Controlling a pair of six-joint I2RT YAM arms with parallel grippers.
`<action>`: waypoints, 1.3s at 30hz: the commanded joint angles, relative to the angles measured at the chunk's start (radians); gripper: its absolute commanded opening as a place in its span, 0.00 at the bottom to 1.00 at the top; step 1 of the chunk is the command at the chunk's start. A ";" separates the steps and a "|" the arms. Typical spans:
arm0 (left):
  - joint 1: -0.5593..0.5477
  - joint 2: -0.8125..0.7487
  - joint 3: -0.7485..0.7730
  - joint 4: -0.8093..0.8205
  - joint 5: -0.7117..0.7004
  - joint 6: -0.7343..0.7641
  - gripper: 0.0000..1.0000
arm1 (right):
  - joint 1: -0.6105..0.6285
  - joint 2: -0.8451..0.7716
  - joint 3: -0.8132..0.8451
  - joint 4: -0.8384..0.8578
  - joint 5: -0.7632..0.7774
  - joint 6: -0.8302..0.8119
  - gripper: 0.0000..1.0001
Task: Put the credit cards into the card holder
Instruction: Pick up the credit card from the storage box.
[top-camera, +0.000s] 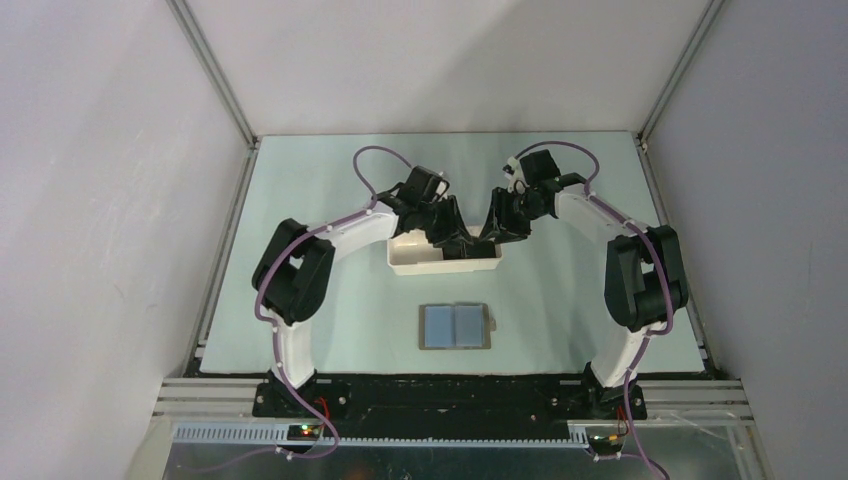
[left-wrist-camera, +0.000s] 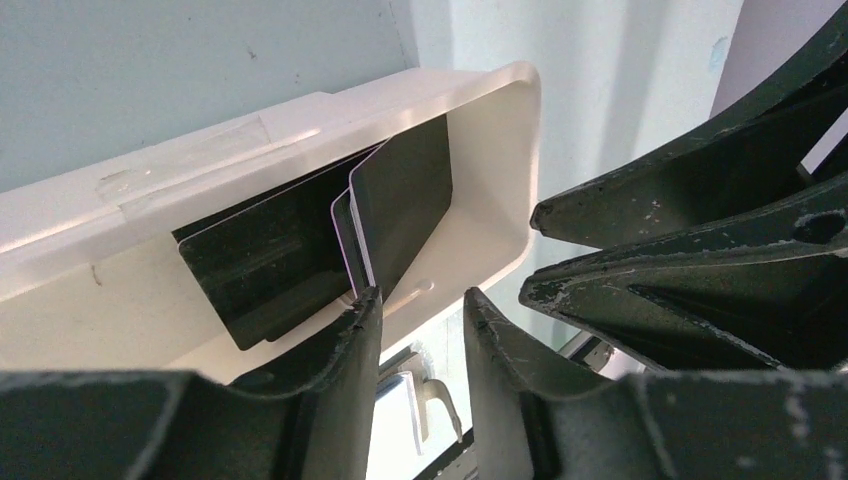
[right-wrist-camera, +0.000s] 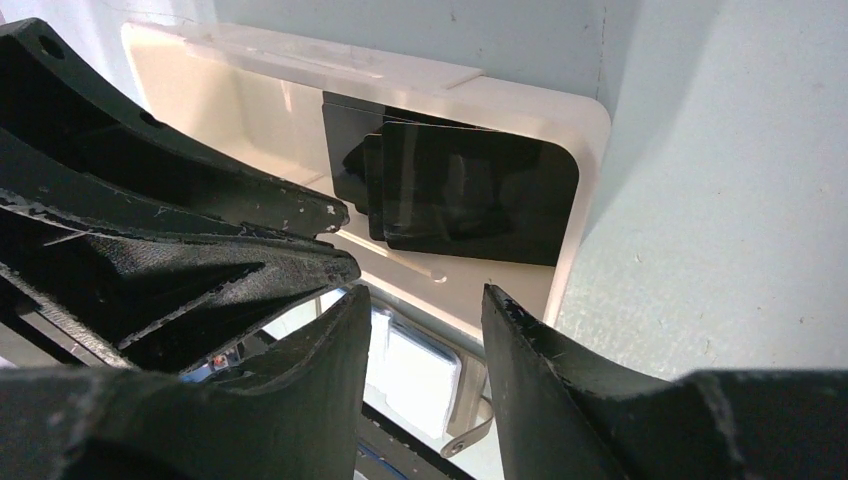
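Both grippers at the tray, no card lifted yet.

My left gripper (left-wrist-camera: 422, 305), black and two-fingered, has its jaws parted by a modest gap with nothing between them; my right gripper (right-wrist-camera: 425, 300) is parted a little wider and is also empty. Both hang over the right end of the long white plastic tray (left-wrist-camera: 500, 110). There the thin, dark grey rectangular credit cards (left-wrist-camera: 400, 200), at least two, lean overlapping against its far wall. The grey-brown folding card holder (top-camera: 455, 326) lies open and flat on the pale green table (top-camera: 330, 300), nearer my bases, and its light blue pockets look unfilled. I judge the task barely begun, with every card still to be gripped, carried over and slotted in.
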 joint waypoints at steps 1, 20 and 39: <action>0.002 -0.058 0.006 0.008 -0.024 0.018 0.41 | -0.003 0.006 0.036 0.013 -0.017 0.004 0.49; 0.036 -0.098 -0.108 0.002 -0.109 0.034 0.31 | 0.153 0.206 0.273 -0.133 0.253 -0.084 0.48; 0.035 -0.067 -0.120 0.002 -0.098 0.047 0.24 | 0.203 0.236 0.292 -0.173 0.374 -0.108 0.28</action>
